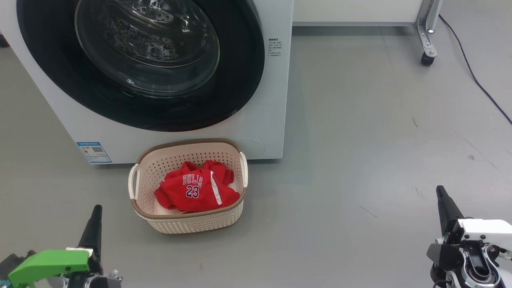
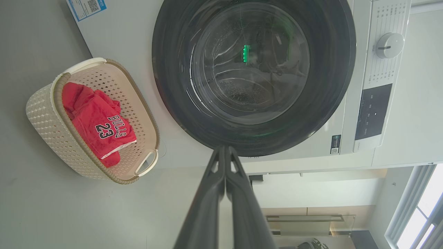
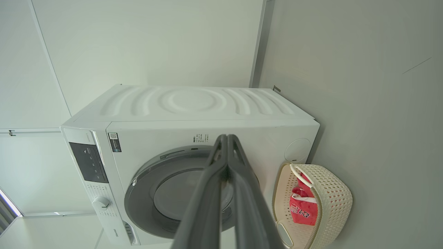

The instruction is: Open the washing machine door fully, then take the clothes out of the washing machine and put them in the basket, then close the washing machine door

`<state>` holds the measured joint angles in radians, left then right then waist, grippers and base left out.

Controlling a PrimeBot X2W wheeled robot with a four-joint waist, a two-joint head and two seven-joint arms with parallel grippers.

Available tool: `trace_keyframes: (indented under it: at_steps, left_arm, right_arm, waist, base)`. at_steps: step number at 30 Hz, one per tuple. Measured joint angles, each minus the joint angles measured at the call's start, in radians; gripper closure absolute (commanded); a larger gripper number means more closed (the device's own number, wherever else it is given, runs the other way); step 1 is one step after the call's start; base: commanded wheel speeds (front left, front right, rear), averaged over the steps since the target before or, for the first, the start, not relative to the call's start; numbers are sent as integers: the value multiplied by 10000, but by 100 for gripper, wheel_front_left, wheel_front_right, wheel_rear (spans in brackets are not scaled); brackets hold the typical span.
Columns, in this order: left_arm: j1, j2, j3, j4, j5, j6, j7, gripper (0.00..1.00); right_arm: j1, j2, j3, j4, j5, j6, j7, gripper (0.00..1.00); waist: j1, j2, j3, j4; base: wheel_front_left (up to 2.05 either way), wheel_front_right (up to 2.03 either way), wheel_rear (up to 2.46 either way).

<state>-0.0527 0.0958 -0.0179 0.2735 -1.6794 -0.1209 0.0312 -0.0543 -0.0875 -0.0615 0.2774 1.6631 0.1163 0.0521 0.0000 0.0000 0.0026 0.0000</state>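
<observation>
The white washing machine (image 1: 264, 120) stands ahead with its round black-rimmed glass door (image 1: 140, 60) shut flat against the front; the door (image 2: 252, 76) looks shut in the left wrist view too. On the floor before it sits the cream basket (image 1: 188, 222) holding the red clothes (image 1: 194, 192), a "BULLS 23" jersey on top. My left gripper (image 1: 96, 210) is low at the left, fingers pressed together and empty, well clear of the basket. My right gripper (image 1: 440, 190) is low at the right, also shut and empty.
A white cabinet on a metal leg with a caster (image 1: 427, 60) stands at the back right, and a black cable (image 1: 476, 80) runs along the floor beside it. Bare grey floor (image 1: 360, 160) spreads to the right of the washing machine.
</observation>
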Motion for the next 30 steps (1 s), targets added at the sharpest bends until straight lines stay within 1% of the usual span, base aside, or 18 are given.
trace_keyframes:
  at_steps: [30]
  left_arm:
    - [-7, -2, 52, 33, 0, -2, 33, 100]
  right_arm:
    - [-3, 4, -25, 29, -2, 0, 19, 100]
  waist:
    - [0, 0, -1, 0]
  base:
    - [0, 0, 0]
